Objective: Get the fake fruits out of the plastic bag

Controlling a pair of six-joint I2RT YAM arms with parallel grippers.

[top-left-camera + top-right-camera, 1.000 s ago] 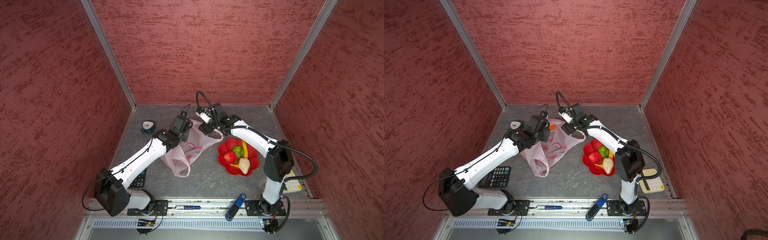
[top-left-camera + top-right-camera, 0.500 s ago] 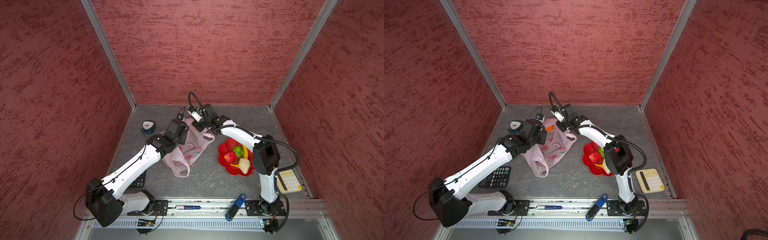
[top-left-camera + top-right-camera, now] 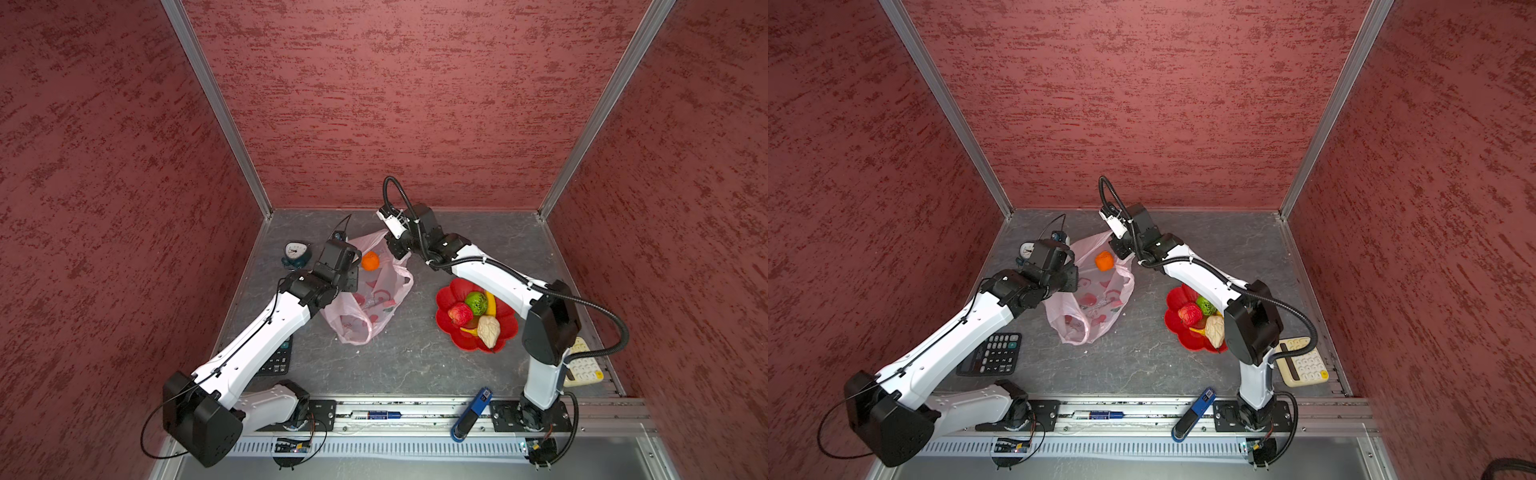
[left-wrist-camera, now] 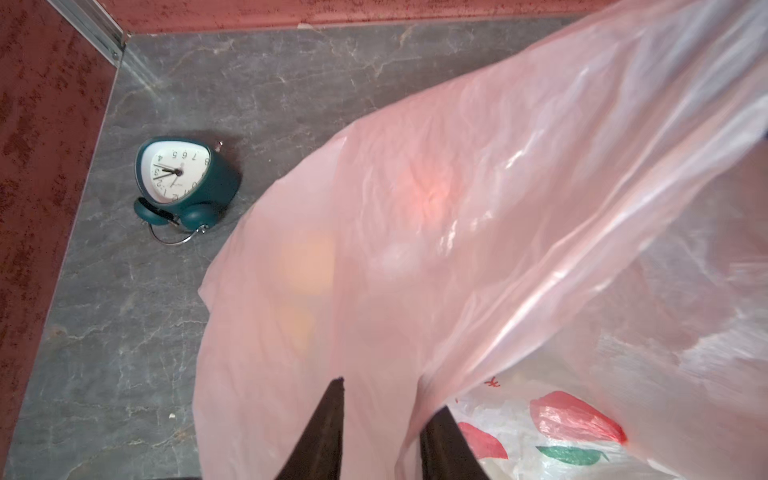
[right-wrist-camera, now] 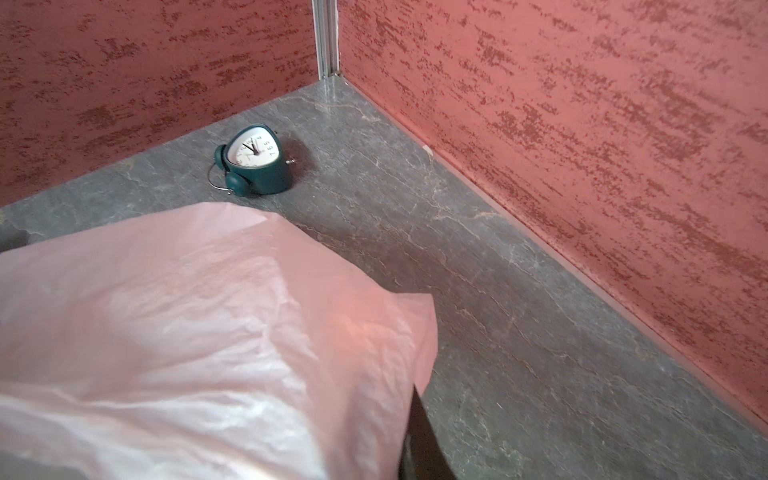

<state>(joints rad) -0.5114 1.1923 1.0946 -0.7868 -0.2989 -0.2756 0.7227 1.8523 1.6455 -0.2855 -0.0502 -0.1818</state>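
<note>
Rust-red textured walls box in a grey marbled tabletop (image 3: pixel 415 365), where my two white arms meet over a thin translucent pale-pink plastic bag (image 3: pixel 376 299) printed with red fruit pictures. It lies crumpled left of centre, with a loop of film at its near end. A round plastic orange (image 3: pixel 369 261) shows bright at the bag's far end, between my two grippers. In the left wrist view the fruit is only a blurred orange patch behind the film, and I cannot say for certain that it sits inside.

To the right, well apart from the bag, a red flower-shaped plate (image 3: pixel 446 299) holds a red plastic apple (image 3: pixel 459 312), a green bumpy ball (image 3: pixel 476 302), a yellow banana (image 3: pixel 491 303) and a cream wrinkled lump (image 3: pixel 488 329).

My left arm stretches diagonally from the front-left base, its wrist over the bag's left edge. The left gripper (image 4: pixel 390 395) has its dark fingers (image 4: pixel 332 424) parted a moderate way, with pink film showing in the gap.

My right arm rises from the front-right base, its elbow beside the plate and its forearm reaching back to the bag's far right corner. The right gripper (image 3: pixel 394 248) is draped in film; only one finger (image 5: pixel 419 436) shows, so I cannot tell whether it grips.

A teal twin-bell alarm clock (image 3: pixel 296 254) lies near the far left corner.
</note>
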